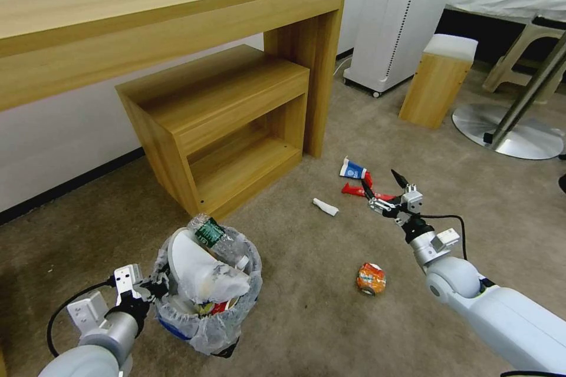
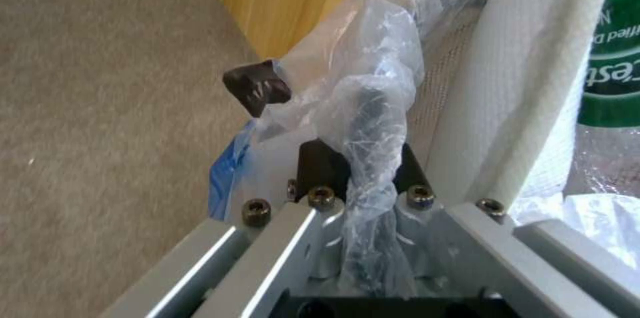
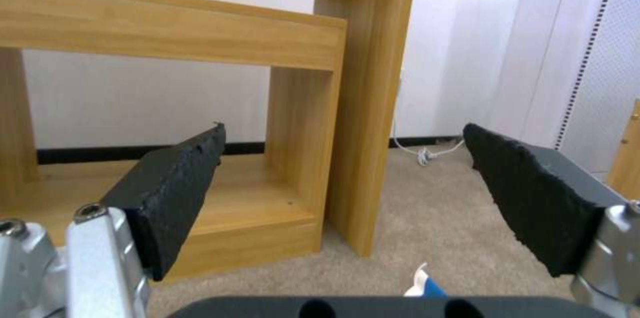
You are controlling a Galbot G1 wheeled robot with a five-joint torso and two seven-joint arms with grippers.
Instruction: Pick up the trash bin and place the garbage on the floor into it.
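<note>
Beige carpet covers the floor [image 1: 295, 318], with a light wooden worktop [image 1: 147, 17] and a lower shelf unit [image 1: 224, 123] along the wall in the upper left of the head view.

At lower left of that view the left pincer [image 1: 154, 290] is pressed onto the rim of the trash bin [image 1: 206, 330]; in the left wrist view its dark fingers [image 2: 257, 87] pinch the crinkled plastic liner [image 2: 360, 107]. The bin is small and round, with blue showing under its whitish bag near the base. It is already packed high: a white slipper [image 1: 203, 271], a green-labelled bottle [image 1: 215, 235] and something red lower down.

Right of centre, the right pincer [image 1: 386, 185] hangs spread wide over the red wrapper [image 1: 356, 189], with the blue-white carton [image 1: 352, 168] just beyond it. The right wrist view shows both black pads [image 3: 173, 198] well apart and the carton's tip [image 3: 423, 285] between and below them. A white crumpled scrap [image 1: 325, 206] lies to the left, and an orange crushed can [image 1: 371, 278] nearer the robot.

The step in hand looks like picking up the red wrapper. It lies flat, so the pads probably need to come low, straddle a raised fold and pinch firmly without catching the carton. The bin is nearly full, so the left grip on thin plastic could slip if jolted.
</note>
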